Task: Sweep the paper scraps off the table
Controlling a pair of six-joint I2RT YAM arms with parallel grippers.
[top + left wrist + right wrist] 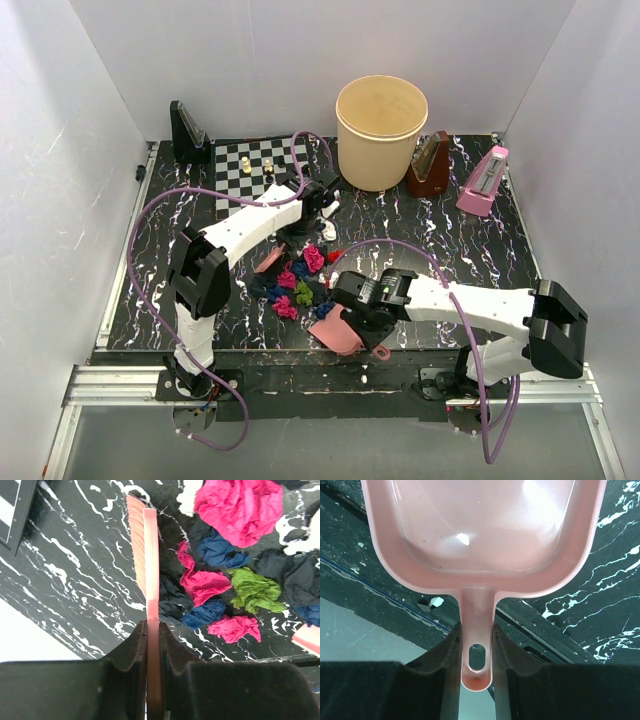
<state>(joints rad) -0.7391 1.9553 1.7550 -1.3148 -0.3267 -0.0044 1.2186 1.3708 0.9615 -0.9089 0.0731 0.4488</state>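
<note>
The paper scraps (300,285), magenta, dark blue, green and red wads, lie bunched on the black veined table (480,250) near its front middle. My left gripper (292,238) is shut on a pink brush (270,262), whose bristles stand just left of the pile. In the left wrist view the gripper (152,627) clamps the brush (149,555), with the scraps (210,585) to its right. My right gripper (366,322) is shut on the handle of a pink dustpan (340,330) at the pile's near right. The right wrist view shows the gripper (476,630) and the empty pan (485,525).
A chessboard (250,170) with a few pieces lies at the back left, with a black stand (188,135) to its left. A cream bucket (381,130), a brown metronome (430,165) and a pink metronome (483,180) stand at the back. White paper scraps lie beside the pile.
</note>
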